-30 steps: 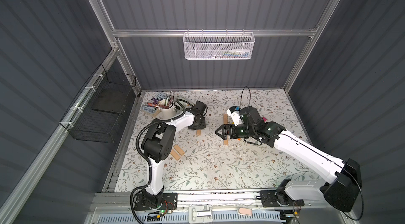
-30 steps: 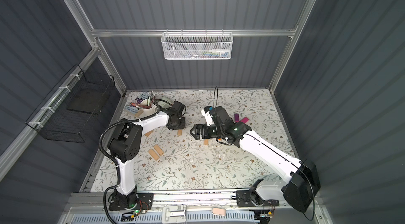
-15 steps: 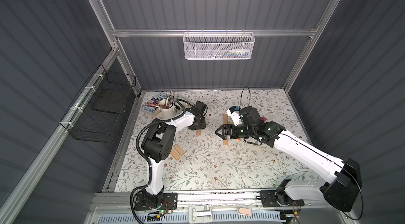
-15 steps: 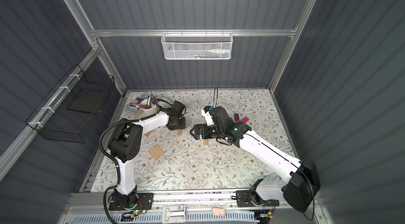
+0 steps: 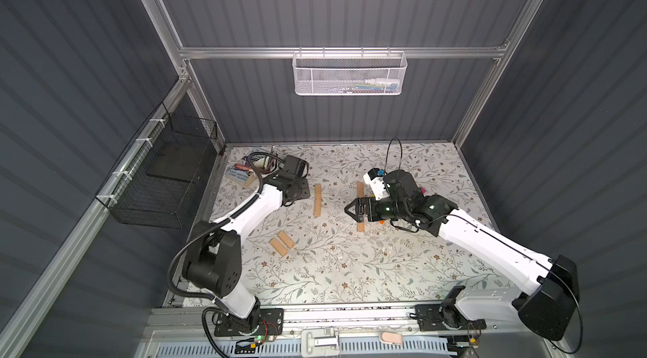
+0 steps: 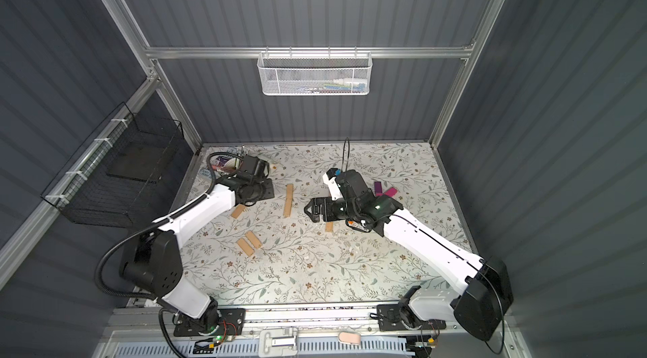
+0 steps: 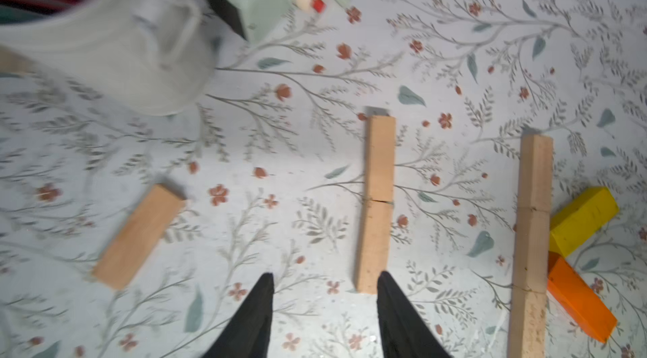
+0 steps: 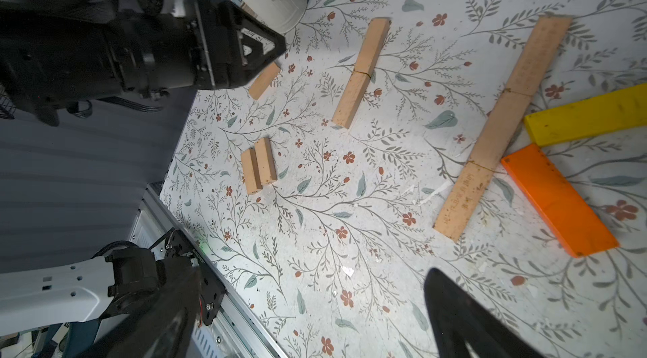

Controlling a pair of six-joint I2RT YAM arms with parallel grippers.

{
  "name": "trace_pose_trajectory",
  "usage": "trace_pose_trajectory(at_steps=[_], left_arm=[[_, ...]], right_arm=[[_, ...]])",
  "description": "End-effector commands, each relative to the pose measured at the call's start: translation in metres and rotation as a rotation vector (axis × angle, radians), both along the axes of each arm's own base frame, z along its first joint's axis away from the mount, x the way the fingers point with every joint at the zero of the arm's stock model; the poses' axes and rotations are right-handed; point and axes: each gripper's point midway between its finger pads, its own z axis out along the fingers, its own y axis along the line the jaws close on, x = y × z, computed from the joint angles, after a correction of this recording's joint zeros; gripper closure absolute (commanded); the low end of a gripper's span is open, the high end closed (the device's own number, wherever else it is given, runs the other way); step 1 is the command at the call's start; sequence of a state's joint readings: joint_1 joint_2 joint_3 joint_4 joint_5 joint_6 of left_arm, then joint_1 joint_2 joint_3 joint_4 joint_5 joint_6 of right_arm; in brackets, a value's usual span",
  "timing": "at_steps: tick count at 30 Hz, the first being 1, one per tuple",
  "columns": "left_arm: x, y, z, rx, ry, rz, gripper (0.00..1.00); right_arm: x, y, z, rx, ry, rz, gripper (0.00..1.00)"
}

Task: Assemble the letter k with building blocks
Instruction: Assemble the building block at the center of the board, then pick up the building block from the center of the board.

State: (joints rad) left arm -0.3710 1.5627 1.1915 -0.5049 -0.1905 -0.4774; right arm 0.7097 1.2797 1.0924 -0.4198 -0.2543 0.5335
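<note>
Book cover reads "Andy Griffiths, Terry Denton"; faint stamp on tan block (image 8: 463, 195) unreadable.

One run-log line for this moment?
left fingers open, empty | right fingers open, empty | tan three-block stem, yellow block, orange block laid

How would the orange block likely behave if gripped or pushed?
The orange block looks like rigid painted wood, so it should stay stiff. It lies flat, so it would probably slide, not roll or tip. Its corner seems to touch the tan row; pushing that way might shift it.
</note>
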Motion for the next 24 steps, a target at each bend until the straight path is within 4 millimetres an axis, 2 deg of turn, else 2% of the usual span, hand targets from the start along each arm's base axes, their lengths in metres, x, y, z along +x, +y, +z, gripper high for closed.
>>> trace_pose_trajectory(at_steps=[1, 3, 5, 7, 9, 15, 18, 24], left_arm=[[-0.023, 0.050, -0.023, 0.093, 0.099, 0.048, 0.52], [-0.030, 0.071, -0.034, 0.106, 0.142, 0.055, 0.52], [-0.035, 0.082, -0.044, 0.140, 0.192, 0.041, 0.49], [-0.035, 0.084, -0.054, 0.172, 0.235, 0.010, 0.41], [-0.033, 0.099, -0.065, 0.244, 0.270, 0.019, 0.38], [-0.021, 0.100, -0.075, 0.240, 0.286, -0.038, 0.23], [-0.018, 0.105, -0.080, 0.208, 0.292, -0.035, 0.22], [-0.014, 0.099, -0.096, 0.191, 0.325, -0.098, 0.22]], right_arm=[[-0.001, 0.000, 0.004, 0.009, -0.037, 0.014, 0.01], [0.001, 0.004, 0.010, 0.033, -0.065, 0.023, 0.01], [0.002, 0.006, 0.009, 0.038, -0.068, 0.029, 0.01], [0.001, 0.008, 0.008, 0.039, -0.070, 0.039, 0.01], [0.001, 0.009, 0.009, 0.044, -0.071, 0.052, 0.01], [-0.002, 0.011, 0.011, 0.034, -0.087, 0.087, 0.01], [-0.002, 0.011, 0.011, 0.024, -0.097, 0.102, 0.01], [-0.003, 0.012, 0.015, 0.016, -0.107, 0.122, 0.01]])
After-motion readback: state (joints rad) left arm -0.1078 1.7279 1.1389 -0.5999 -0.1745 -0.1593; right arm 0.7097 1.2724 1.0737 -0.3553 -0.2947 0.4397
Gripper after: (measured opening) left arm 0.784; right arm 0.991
